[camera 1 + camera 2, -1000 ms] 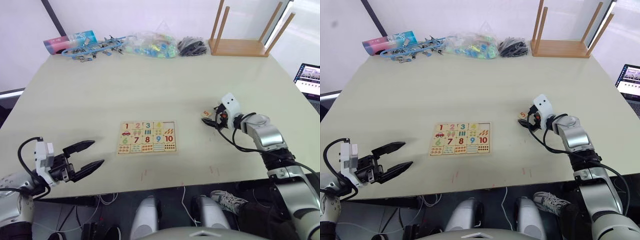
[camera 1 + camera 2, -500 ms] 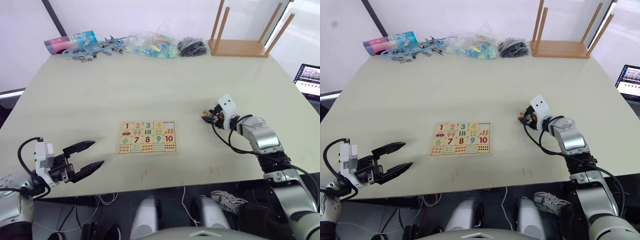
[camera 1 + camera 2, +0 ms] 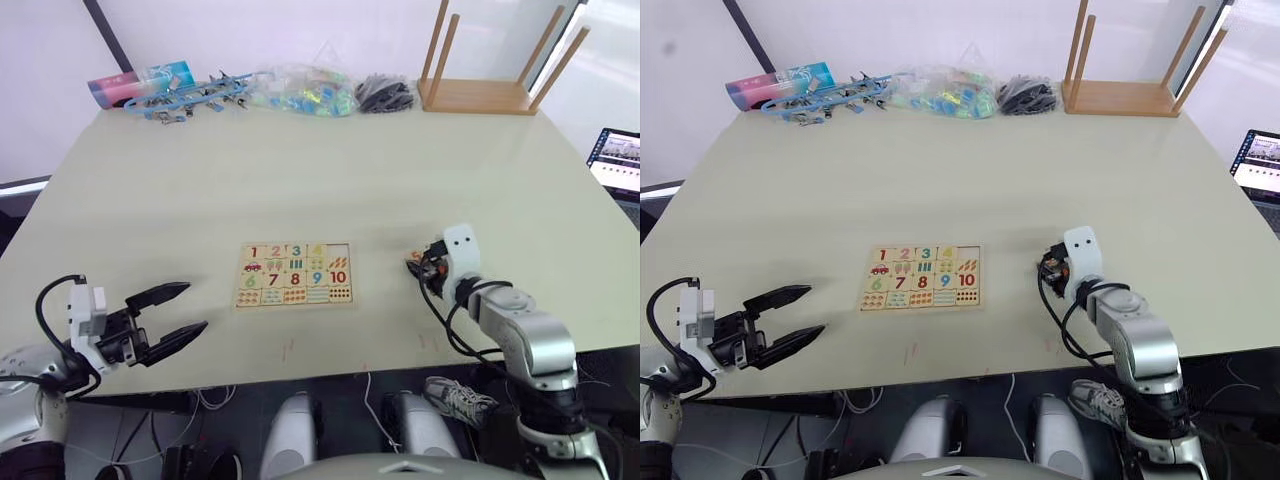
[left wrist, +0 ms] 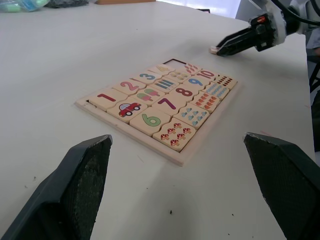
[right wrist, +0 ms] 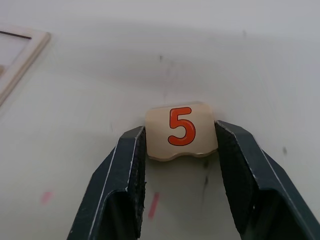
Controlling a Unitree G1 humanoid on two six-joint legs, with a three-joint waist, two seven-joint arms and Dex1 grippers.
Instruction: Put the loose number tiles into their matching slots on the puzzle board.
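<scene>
Puzzle board (image 3: 294,274): lies flat near the middle of the table (image 3: 300,170), with digits 1 to 4 in its top row, 6 to 10 beneath, and counting pictures along the near edge; the slot (image 3: 341,249) at the right end of the top row stands open. Tile 5 (image 5: 181,131): orange digit on pale wood, pinched between the two black fingers of the right gripper (image 5: 181,137), one finger against each side; held to the right of the board, apart from its rim. Left gripper (image 3: 170,313): fingers spread wide with nothing between them, near the table's front-left edge, well apart from the board. Far edge of table: a tangle of blue clips (image 3: 185,96), a clear bag of coloured pieces (image 3: 305,92), a dark bundle (image 3: 384,93), and an upturned wooden stool (image 3: 485,75).
</scene>
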